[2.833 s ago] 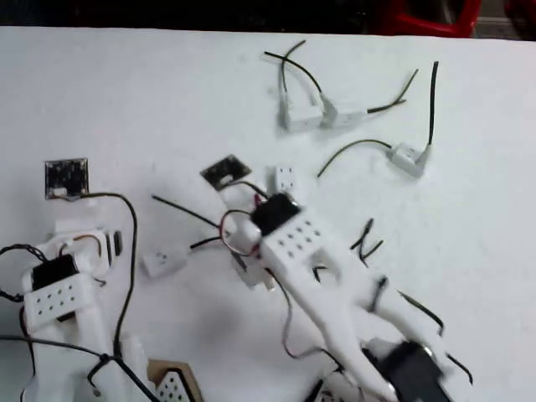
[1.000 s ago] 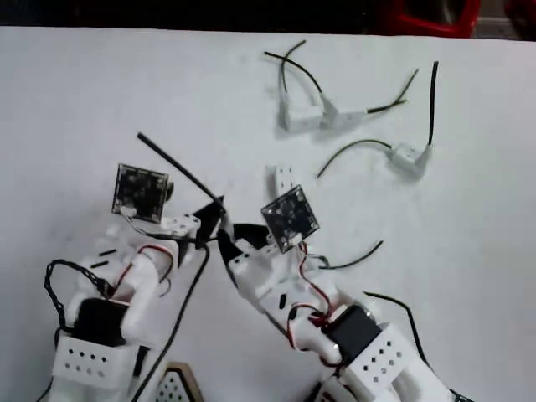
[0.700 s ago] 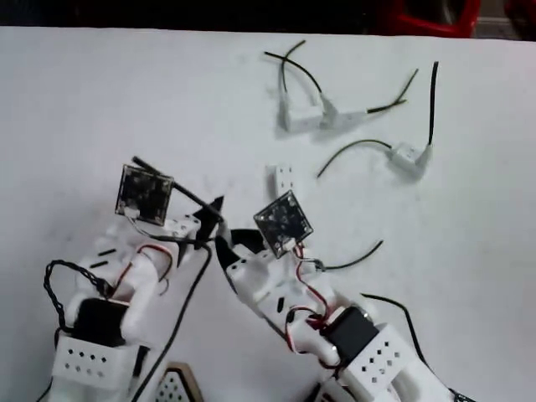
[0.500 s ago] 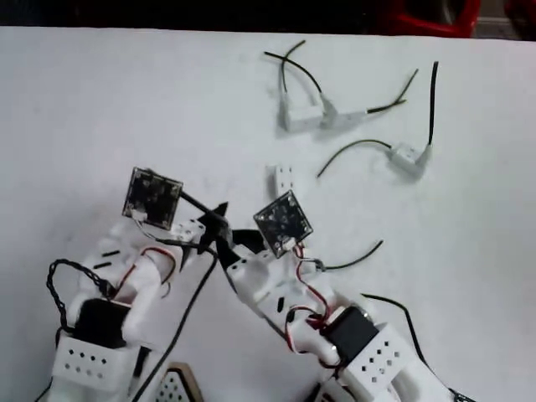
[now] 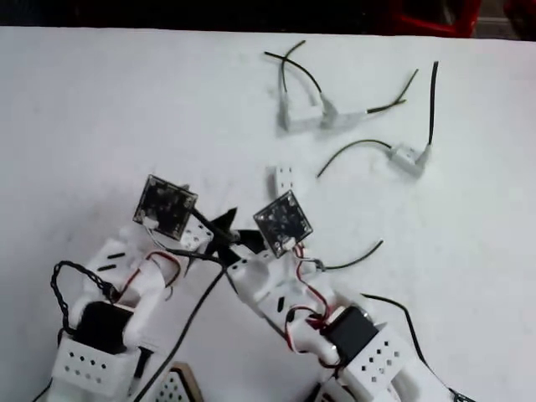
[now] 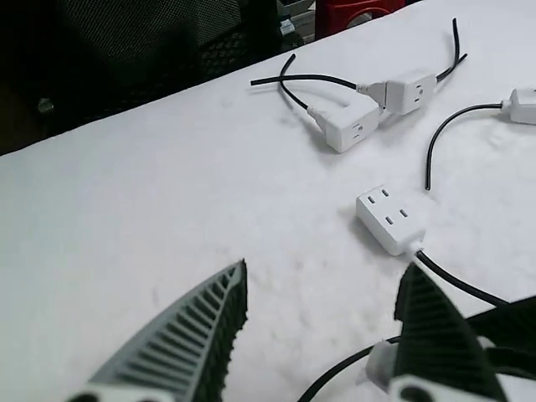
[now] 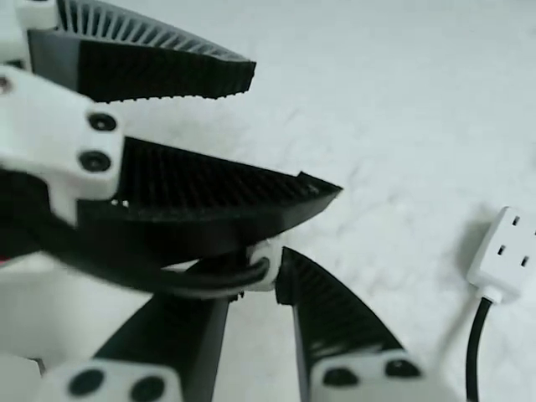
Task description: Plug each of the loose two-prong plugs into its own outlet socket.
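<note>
Plug [image 7: 262,253] pinched between right fingers [image 7: 335,327], left fingers [image 6: 209,327] spread wide beside it

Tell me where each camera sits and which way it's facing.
High view: fixed above, looking down on the table; the left arm and right arm show.
Left wrist view: on the left arm, facing the outlet socket past its own open fingers.
Right wrist view: on the right arm, facing its fingers shut on a plug.
All three share that socket.
</note>
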Action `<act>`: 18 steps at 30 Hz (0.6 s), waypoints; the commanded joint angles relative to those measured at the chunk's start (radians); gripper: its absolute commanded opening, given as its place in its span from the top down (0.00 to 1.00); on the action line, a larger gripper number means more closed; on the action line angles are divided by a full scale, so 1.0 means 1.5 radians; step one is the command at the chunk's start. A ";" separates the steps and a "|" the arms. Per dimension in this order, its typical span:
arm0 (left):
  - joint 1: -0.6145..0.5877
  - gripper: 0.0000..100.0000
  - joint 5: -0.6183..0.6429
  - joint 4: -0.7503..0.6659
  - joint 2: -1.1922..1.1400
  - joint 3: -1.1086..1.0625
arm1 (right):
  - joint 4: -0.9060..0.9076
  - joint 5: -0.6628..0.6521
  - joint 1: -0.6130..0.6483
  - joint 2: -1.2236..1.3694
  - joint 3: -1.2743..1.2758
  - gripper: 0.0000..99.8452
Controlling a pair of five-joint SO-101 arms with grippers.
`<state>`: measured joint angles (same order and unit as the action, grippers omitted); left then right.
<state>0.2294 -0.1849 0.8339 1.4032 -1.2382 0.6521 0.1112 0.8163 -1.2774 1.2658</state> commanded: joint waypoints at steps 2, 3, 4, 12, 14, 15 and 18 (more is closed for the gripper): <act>0.002 0.71 0.007 0.001 -0.004 0.008 | -0.014 -0.006 -0.059 -0.015 -0.007 0.98; -0.014 0.71 0.016 0.000 -0.004 0.012 | -0.015 -0.003 -0.083 -0.015 -0.011 0.98; -0.030 0.71 0.021 0.001 -0.008 0.021 | -0.022 -0.002 -0.110 -0.015 -0.013 0.98; -0.062 0.71 0.024 0.026 -0.033 0.065 | -0.150 0.042 -0.359 -0.009 -0.014 0.98; -0.062 0.70 0.024 0.038 -0.088 0.102 | -0.173 0.064 -0.407 -0.009 -0.014 0.98; -0.062 0.69 0.026 0.044 -0.125 0.127 | -0.185 0.075 -0.428 -0.009 -0.014 0.98; -0.057 0.67 0.028 0.070 -0.261 0.221 | -0.213 0.120 -0.480 -0.009 -0.014 0.98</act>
<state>0.1435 -0.1603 0.8999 1.2405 -1.1093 0.3790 0.2386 0.1718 -1.2789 1.2658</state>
